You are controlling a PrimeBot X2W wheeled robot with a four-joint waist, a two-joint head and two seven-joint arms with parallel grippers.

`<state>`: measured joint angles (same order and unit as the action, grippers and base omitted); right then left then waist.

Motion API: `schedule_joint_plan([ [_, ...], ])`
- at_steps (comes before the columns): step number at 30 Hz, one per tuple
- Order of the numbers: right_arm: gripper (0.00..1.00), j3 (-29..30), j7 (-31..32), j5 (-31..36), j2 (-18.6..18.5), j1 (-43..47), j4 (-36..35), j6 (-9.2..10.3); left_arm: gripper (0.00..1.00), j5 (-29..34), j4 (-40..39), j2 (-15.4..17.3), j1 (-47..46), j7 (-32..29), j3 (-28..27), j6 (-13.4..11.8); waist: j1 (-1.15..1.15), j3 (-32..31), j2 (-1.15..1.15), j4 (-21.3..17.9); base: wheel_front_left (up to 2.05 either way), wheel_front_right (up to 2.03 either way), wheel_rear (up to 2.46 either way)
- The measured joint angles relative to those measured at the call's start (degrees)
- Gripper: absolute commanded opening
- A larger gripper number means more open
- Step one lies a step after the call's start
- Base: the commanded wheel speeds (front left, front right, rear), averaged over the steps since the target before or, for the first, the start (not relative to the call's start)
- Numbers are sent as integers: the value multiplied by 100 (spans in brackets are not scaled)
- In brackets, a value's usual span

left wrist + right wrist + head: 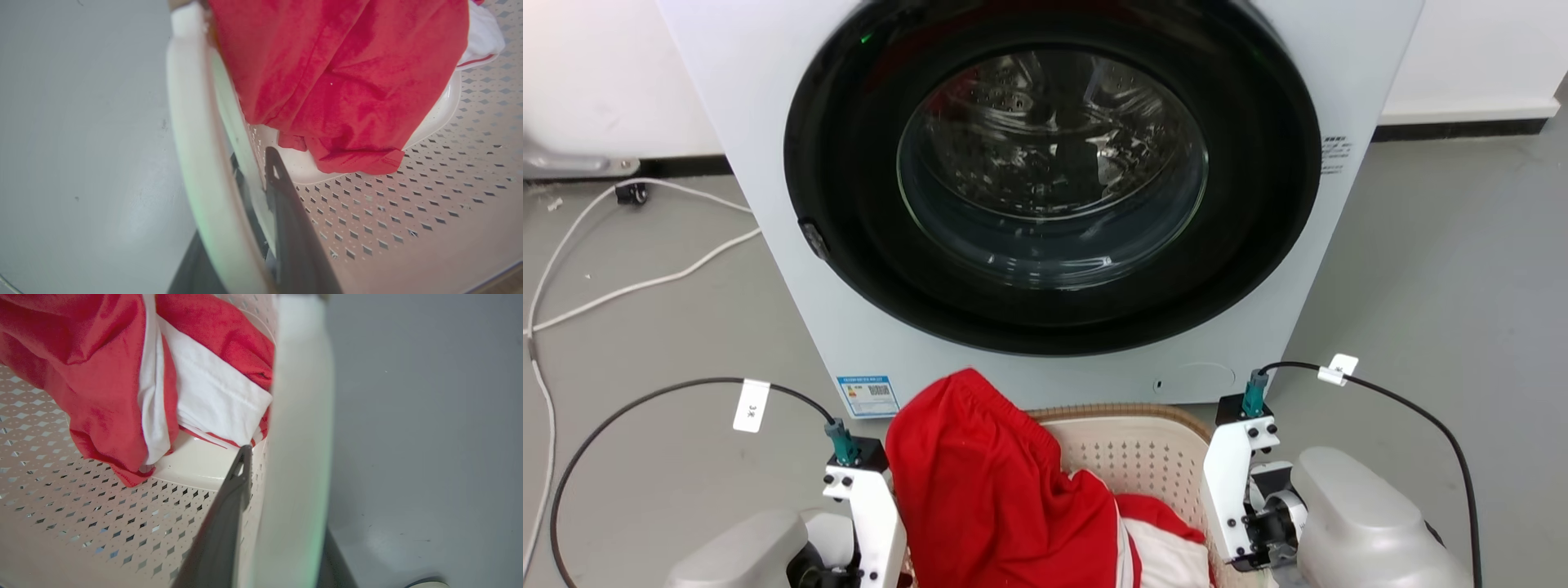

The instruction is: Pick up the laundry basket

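Claws flank laundry basket (1143,457): left claw (245,179), right claw (286,477) each clamped on its side.

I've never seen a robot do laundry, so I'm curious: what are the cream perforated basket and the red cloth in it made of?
The cream perforated laundry basket looks like moulded matte plastic: smooth walls with even diamond holes. The red-and-white cloth seems soft fabric, weave unclear: it folds and creases.

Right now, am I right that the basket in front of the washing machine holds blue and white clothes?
Not quite. The clothes in the laundry basket are red and white, not blue and white, as the head view shows. The rest holds: the basket stands in front of the washing machine.
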<state>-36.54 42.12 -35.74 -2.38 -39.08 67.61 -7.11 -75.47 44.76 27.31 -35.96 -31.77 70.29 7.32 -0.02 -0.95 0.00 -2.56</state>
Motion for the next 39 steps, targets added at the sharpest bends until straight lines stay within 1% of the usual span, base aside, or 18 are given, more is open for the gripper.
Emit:
schedule_joint_plan([
  [8, 0, -137, 153, -198, -2, 49, 14, 0, 0, -194, 0, 11, 54, -339, 68, 0, 0, -215, 0, 42, 0, 0, 0],
  [16, 0, -253, 187, -354, -7, 63, 25, 0, 0, -233, 47, -20, 49, -463, 113, 0, 2, -307, 0, 76, 0, 0, 0],
  [20, 0, -312, 198, -409, -11, 62, 42, 4, 0, -232, 76, -47, 36, -479, 132, -1, 2, -318, 0, 93, 0, 0, 0],
  [27, 0, -353, 22, -415, -10, 12, 182, 3, 0, -218, 80, -73, 16, -428, 153, -1, 2, -343, 0, 92, 0, 0, 0],
  [39, 0, -464, 29, -586, -8, -8, 201, 3, 0, -227, 66, -43, -18, -464, 186, -1, 2, -358, 0, 93, 0, 0, 0],
])
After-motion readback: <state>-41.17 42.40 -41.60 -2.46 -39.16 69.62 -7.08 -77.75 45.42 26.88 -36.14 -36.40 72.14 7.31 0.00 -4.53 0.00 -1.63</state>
